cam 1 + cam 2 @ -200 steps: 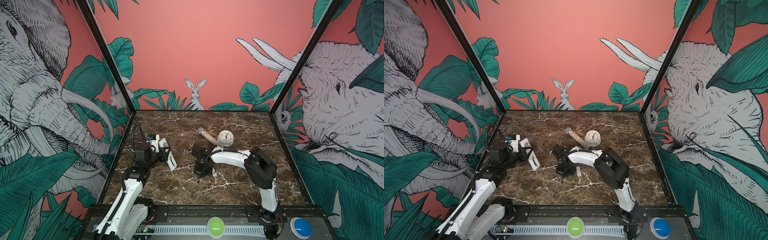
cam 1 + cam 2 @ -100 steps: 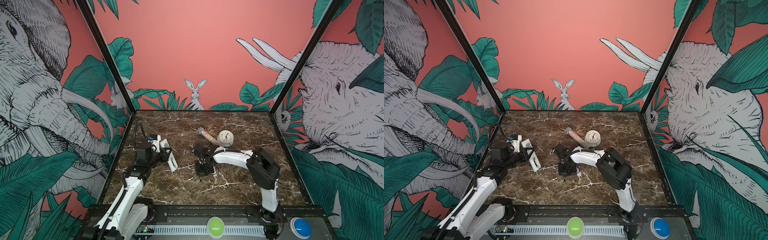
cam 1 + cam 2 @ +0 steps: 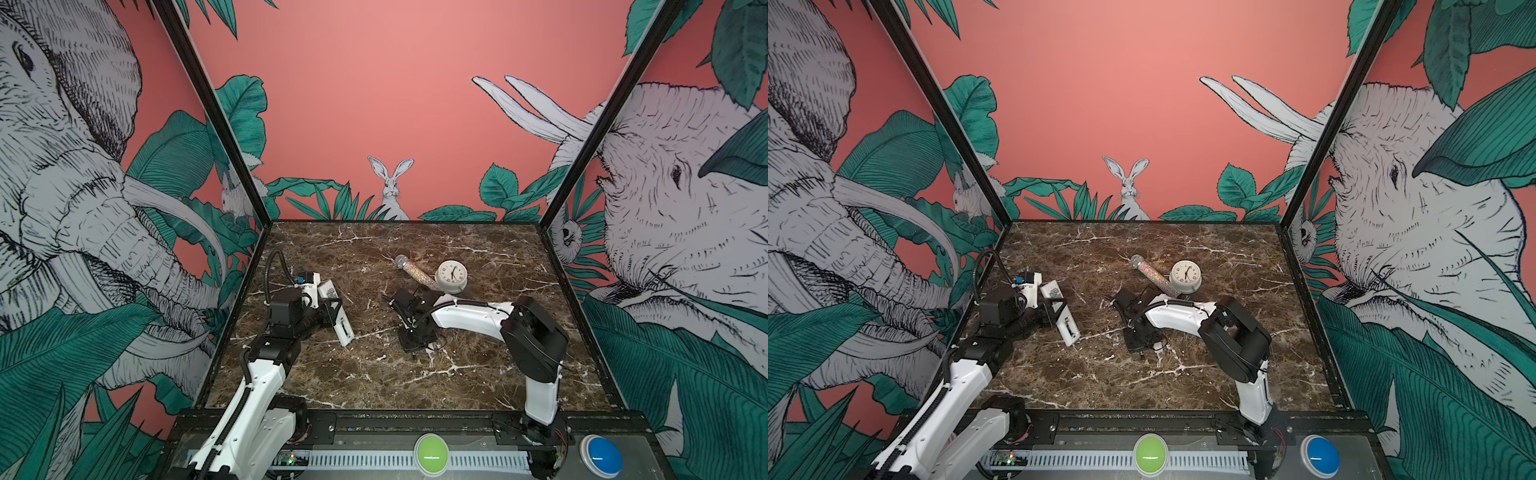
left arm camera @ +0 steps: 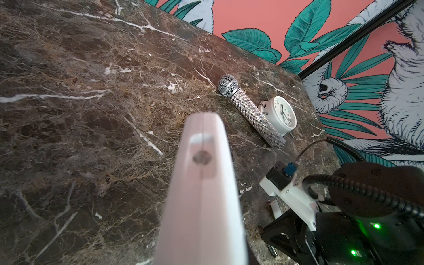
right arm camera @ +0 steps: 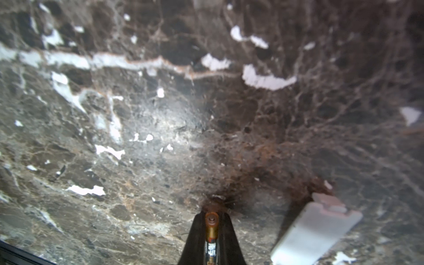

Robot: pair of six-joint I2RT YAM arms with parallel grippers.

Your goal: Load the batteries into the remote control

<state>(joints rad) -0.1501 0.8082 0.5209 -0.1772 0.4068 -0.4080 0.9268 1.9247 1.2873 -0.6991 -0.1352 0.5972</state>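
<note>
My left gripper (image 3: 329, 311) (image 3: 1054, 309) is shut on the remote control (image 3: 340, 320) (image 3: 1066, 322), a slim white bar held tilted above the table's left side. An open recess shows at its lower end. In the left wrist view the remote control (image 4: 202, 183) fills the middle, seen end-on, and hides my fingers. My right gripper (image 3: 414, 352) (image 3: 1142, 351) (image 5: 211, 216) points down near the table's middle, shut on one of the batteries (image 5: 211, 231), a dark cylinder with a gold end that almost touches the marble.
A white battery cover (image 5: 314, 229) (image 4: 274, 207) lies flat on the marble beside my right gripper. A glittery microphone (image 3: 415, 272) (image 4: 252, 112) and a round white clock (image 3: 452, 276) (image 4: 283, 113) lie further back. Walls enclose the table (image 3: 374, 386) on three sides.
My right arm has drifted slightly to the right with the battery still in its jaws. The left arm and the remote control have barely moved.
</note>
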